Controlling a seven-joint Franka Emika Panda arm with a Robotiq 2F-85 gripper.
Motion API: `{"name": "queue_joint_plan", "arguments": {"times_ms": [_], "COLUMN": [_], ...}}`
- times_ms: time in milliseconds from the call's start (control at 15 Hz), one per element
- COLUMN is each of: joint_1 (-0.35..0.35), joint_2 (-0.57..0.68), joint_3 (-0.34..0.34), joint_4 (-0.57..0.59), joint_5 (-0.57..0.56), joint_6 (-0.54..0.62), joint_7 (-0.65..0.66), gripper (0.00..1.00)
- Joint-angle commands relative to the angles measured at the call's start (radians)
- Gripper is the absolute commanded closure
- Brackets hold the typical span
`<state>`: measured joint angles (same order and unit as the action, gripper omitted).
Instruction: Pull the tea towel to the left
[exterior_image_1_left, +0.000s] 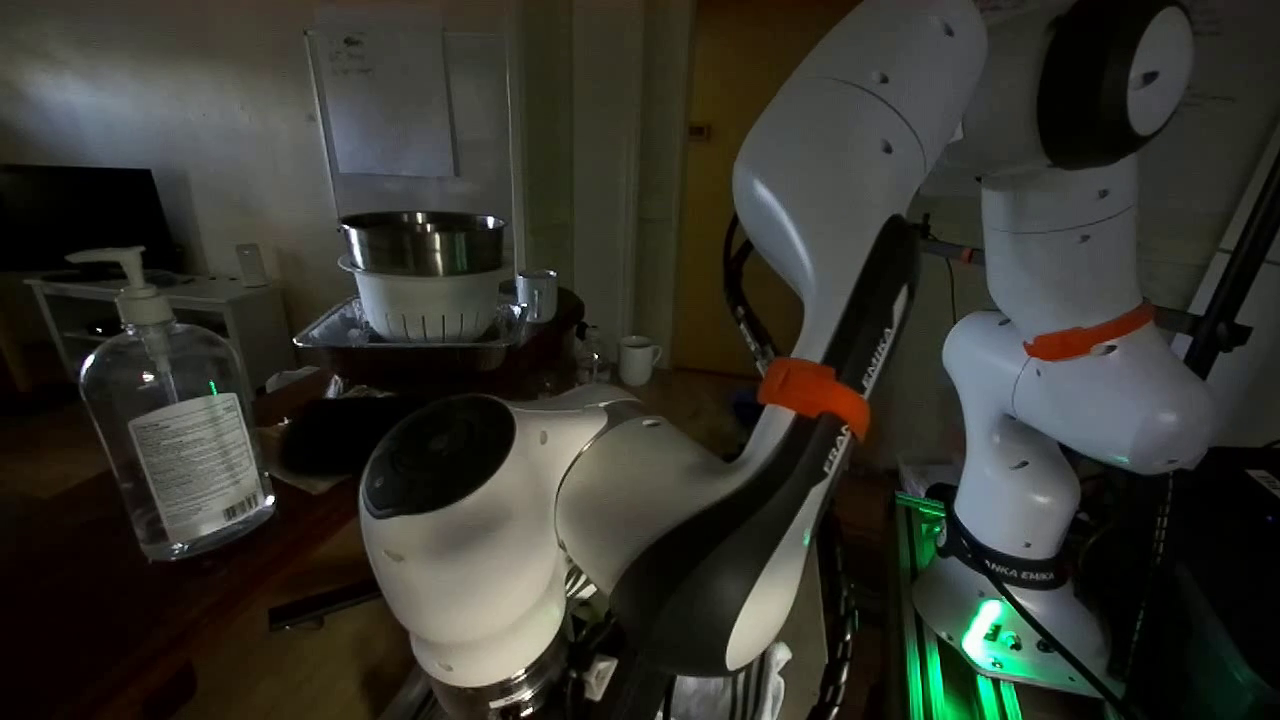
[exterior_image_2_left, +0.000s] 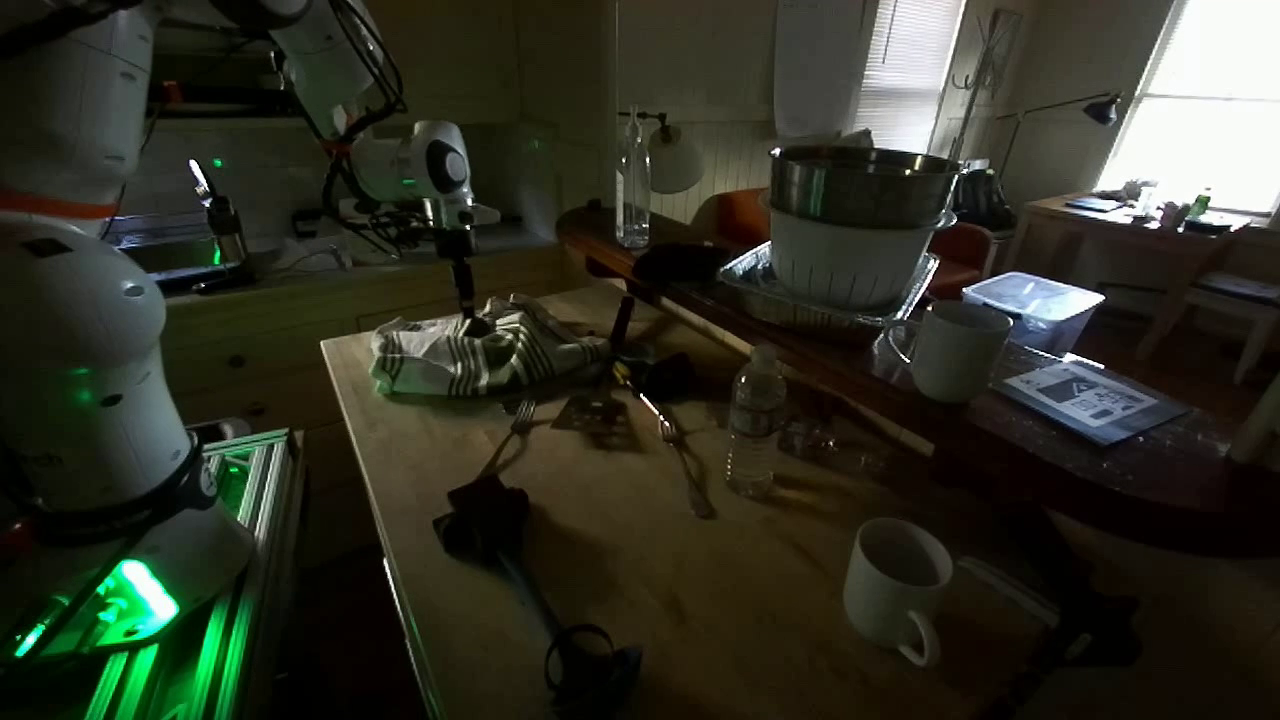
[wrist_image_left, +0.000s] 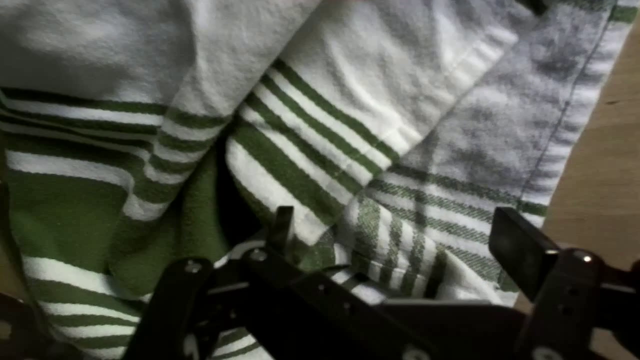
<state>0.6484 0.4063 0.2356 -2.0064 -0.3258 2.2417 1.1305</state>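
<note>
The tea towel (exterior_image_2_left: 545, 345) lies rumpled at the far end of the light wooden table in an exterior view. It is off-white with stripes that look dark green in the wrist view (wrist_image_left: 370, 55). A small striped part of it (exterior_image_1_left: 735, 695) shows at the bottom of an exterior view, mostly hidden by the arm. My gripper (exterior_image_2_left: 477, 323) points down at the towel. In the wrist view my gripper (wrist_image_left: 392, 220) is open, its two fingertips wide apart. A raised striped fold of towel lies between and below the fingers. Whether the fingertips touch the cloth cannot be told.
On the table are forks (exterior_image_2_left: 683, 460), a water bottle (exterior_image_2_left: 755, 425), a white mug (exterior_image_2_left: 897, 590) and a dark object (exterior_image_2_left: 485, 515). A dark raised counter (exterior_image_2_left: 1080, 490) along one side bears a colander (exterior_image_2_left: 845, 255) and a metal bowl (exterior_image_2_left: 865, 185). A pump bottle (exterior_image_1_left: 190, 440) stands in an exterior view.
</note>
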Motion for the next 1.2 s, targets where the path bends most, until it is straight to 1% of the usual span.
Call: {"name": "queue_joint_plan", "arguments": {"times_ms": [0,133,200,267,333,467,533,600,667,733,800,867,933,1000,1133], "joint_1": [0.029,0.028,0.029,0.028,0.029,0.024,0.023,0.022,0.021,0.021,0.019,0.02,0.018,0.02,0.021], "joint_2": [0.002,0.005,0.007,0.01,0.01,0.011,0.012,0.015,0.018,0.02,0.021,0.021,0.021,0.018,0.013], "joint_3": [-0.019,-0.017,-0.018,-0.02,-0.026,-0.034,-0.039,-0.045,-0.048,-0.051,-0.051,-0.051,-0.047,-0.045,-0.038], "joint_4": [0.033,0.043,0.046,0.048,0.047,0.042,0.04,0.039,0.038,0.038,0.038,0.038,0.037,0.036,0.035], "joint_5": [-0.009,-0.006,-0.012,-0.017,-0.033,-0.047,-0.056,-0.065,-0.071,-0.079,-0.079,-0.079,-0.07,-0.067,-0.058], "joint_6": [-0.098,-0.135,-0.146,-0.152,-0.151,-0.138,-0.134,-0.13,-0.125,-0.124,-0.124,-0.127,-0.127,-0.128,-0.135], "joint_7": [0.061,0.069,0.073,0.076,0.085,0.089,0.093,0.098,0.098,0.098,0.095,0.093,0.088,0.089,0.087], "gripper": [0.0,0.01,0.09,0.12,0.24,0.37,0.39,0.47,0.45,0.52,0.72,0.77,0.77,0.83,1.0]}}
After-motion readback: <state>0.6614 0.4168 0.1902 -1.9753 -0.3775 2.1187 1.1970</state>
